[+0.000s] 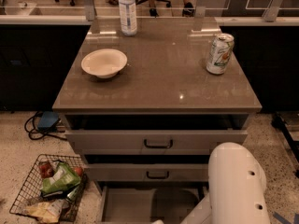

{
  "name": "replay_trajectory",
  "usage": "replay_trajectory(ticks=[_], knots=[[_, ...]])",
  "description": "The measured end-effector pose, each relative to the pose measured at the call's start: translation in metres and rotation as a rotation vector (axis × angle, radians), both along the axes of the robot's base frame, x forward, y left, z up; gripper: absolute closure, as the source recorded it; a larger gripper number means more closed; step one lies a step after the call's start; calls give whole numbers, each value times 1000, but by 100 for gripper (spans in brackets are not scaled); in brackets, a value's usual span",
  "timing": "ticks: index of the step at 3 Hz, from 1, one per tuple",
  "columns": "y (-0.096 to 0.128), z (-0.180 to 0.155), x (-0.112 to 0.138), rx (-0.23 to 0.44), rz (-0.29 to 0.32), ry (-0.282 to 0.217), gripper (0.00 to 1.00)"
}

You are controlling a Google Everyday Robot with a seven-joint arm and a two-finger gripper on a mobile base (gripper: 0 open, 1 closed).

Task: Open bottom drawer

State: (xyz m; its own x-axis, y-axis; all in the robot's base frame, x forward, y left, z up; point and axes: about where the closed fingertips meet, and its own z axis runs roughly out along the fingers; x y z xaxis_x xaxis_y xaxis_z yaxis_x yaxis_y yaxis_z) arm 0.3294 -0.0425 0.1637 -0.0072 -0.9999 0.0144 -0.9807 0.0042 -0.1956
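The cabinet (pixel 156 78) has three light-grey drawers. The top drawer (pixel 158 141) and the middle drawer (pixel 154 172) each show a black bar handle and stand slightly out. The bottom drawer (pixel 135 204) is pulled out: I look down into its plain grey tray at the bottom edge of the camera view. Its front and handle are cut off below the frame. My white arm (pixel 236 185) comes in at the lower right and reaches down toward the drawer's front. My gripper is out of view below the frame.
On the cabinet top stand a white bowl (pixel 103 62), a clear water bottle (pixel 127 9) and a drink can (pixel 219 53). A wire basket (pixel 46 188) with snack bags sits on the floor at the left. Cables (pixel 39 127) lie behind it.
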Motion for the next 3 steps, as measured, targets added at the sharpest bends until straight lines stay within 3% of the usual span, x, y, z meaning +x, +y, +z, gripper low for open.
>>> replay_trajectory(ticks=[3], knots=[[0,-2,-2,-1,0,4,12]])
